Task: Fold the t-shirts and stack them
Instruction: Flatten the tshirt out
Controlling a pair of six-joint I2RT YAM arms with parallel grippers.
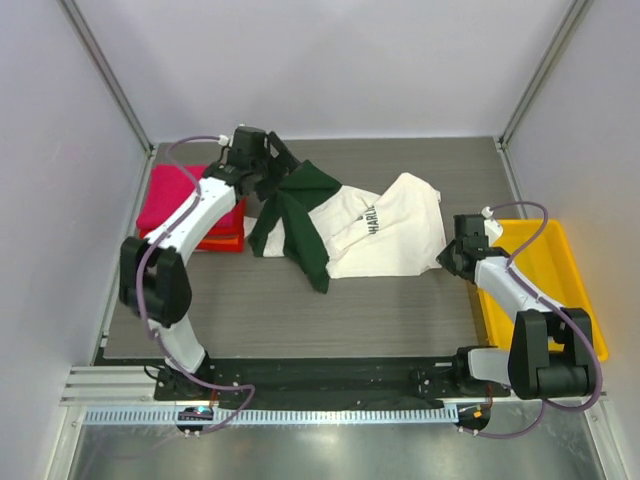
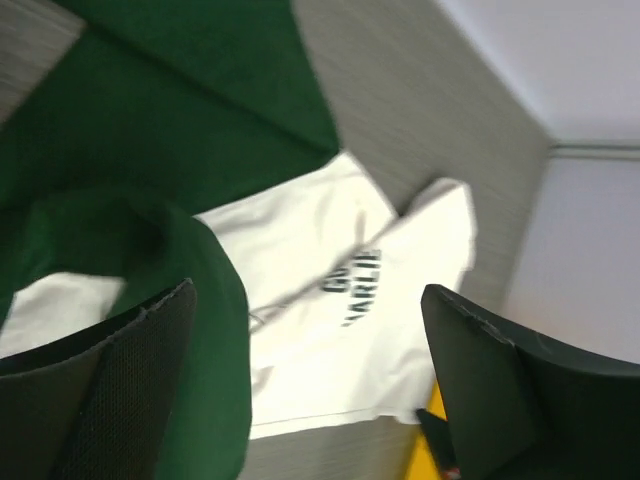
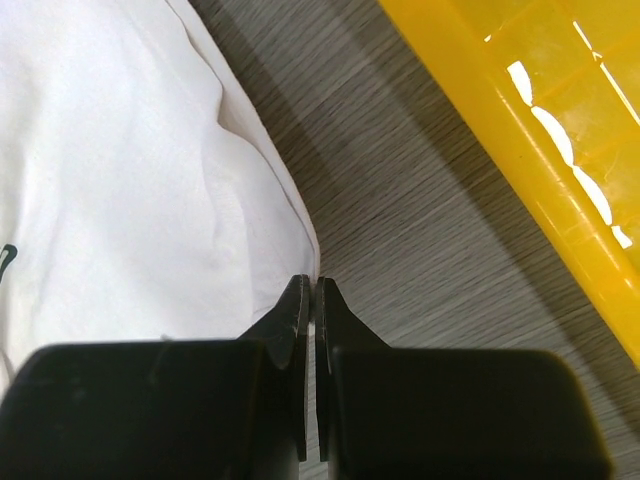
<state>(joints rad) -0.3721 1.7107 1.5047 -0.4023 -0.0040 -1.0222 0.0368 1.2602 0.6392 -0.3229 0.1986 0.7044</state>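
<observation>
Altogether three: cream-white t-shirt [image 1: 385,235] loose, pink t-shirt [image 1: 175,195] atop red [image 1: 228,243].

Overhead view's evenly bright with soft shadows. Left wrist view is motion-blurred all over; right wrist view has glare spots on the yellow tray [image 3: 500,130], upper right.

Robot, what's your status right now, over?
Left gripper open above cream shirt, green end. Right gripper shut at its hem. Shirt crumpled, unfolded. Nothing blocking.
</observation>
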